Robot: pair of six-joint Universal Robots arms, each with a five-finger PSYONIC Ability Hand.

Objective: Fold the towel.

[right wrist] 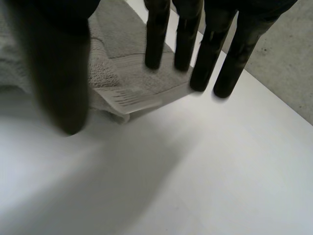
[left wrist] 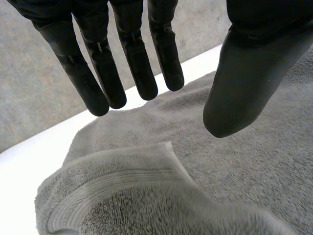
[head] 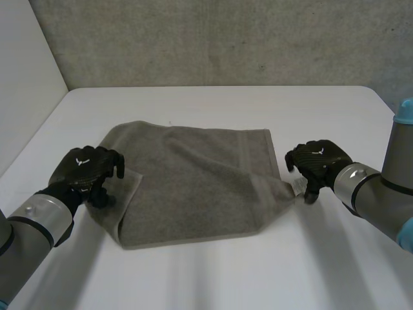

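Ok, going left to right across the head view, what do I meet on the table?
In order: black left robot hand → flat-lying grey terry towel → black right robot hand.

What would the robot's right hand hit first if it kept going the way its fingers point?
Most likely the towel: the fingers of the right hand aim at its corner, by the white label. How close is unclear.

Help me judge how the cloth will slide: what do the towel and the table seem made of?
The towel looks like grey terry cloth, matt: fuzzy looped pile, with a flat ribbed band near its edge. The table looks like smooth white laminate or painted board, softly sheened; which is unclear.
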